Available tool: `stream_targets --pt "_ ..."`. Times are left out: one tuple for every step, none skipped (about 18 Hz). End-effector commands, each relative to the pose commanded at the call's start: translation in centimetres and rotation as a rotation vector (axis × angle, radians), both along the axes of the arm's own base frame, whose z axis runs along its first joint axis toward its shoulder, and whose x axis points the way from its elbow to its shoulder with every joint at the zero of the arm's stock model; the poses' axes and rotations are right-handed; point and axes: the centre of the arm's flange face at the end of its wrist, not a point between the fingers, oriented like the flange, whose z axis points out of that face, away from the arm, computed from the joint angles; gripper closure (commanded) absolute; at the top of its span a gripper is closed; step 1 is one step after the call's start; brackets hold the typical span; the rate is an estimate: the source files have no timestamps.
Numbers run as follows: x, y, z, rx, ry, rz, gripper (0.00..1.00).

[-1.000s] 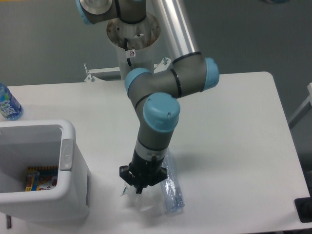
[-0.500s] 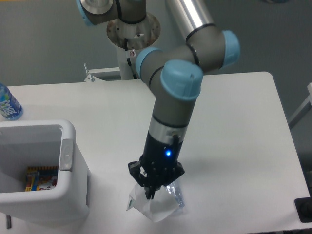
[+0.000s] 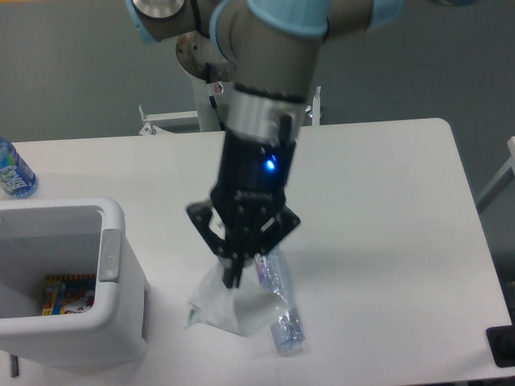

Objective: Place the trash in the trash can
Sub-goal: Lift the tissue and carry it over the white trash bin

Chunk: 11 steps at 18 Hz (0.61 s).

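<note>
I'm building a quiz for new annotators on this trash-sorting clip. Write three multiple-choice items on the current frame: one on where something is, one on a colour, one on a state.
1. Where does the crushed clear bottle lie?
A. on the table, right of the wrapper
B. inside the bin
C. by the blue-tinted water bottle

2. What colour is the trash can?
A. blue
B. white
C. black

3. What is the claw doing?
A. open above the bin
B. gripping the water bottle
C. shut on the white paper wrapper

Answers: 1 A, it rests on the table beside the wrapper; 2 B, its walls and rim are white; 3 C, the fingers pinch the wrapper's top.
</note>
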Motion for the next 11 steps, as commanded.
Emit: stream_targets --pt "1.3 0.3 0.4 0.005 0.003 -0.017 1.0" --pt "2.7 0.7 0.5 0.005 0.006 -0.039 1.0" --pt "4.7 1.6 0.3 0.002 0.004 -0.075 1.0" --pt "7.0 2.6 0.0 -0.001 0.002 -0.113 1.0" --pt "9.0 3.5 -0.4 -0.005 0.001 -0.149 1.0" --pt "10.3 3.9 -0.7 -0.01 -0.003 -0.171 1.0" --pt "11.2 4.5 -1.3 -0.019 -0.01 -0.187 1.0" --pt "12.6 4.9 -1.8 -0.027 -0.013 -0.21 1.0" --pt "13.6 5.2 -2.3 -0.036 -0.015 -0.226 1.0" --pt "14.1 5.2 -2.8 -0.044 -0.021 -0.232 1.0" --pt "14.9 5.4 -3.4 -0.055 -0.026 -0.245 1.0"
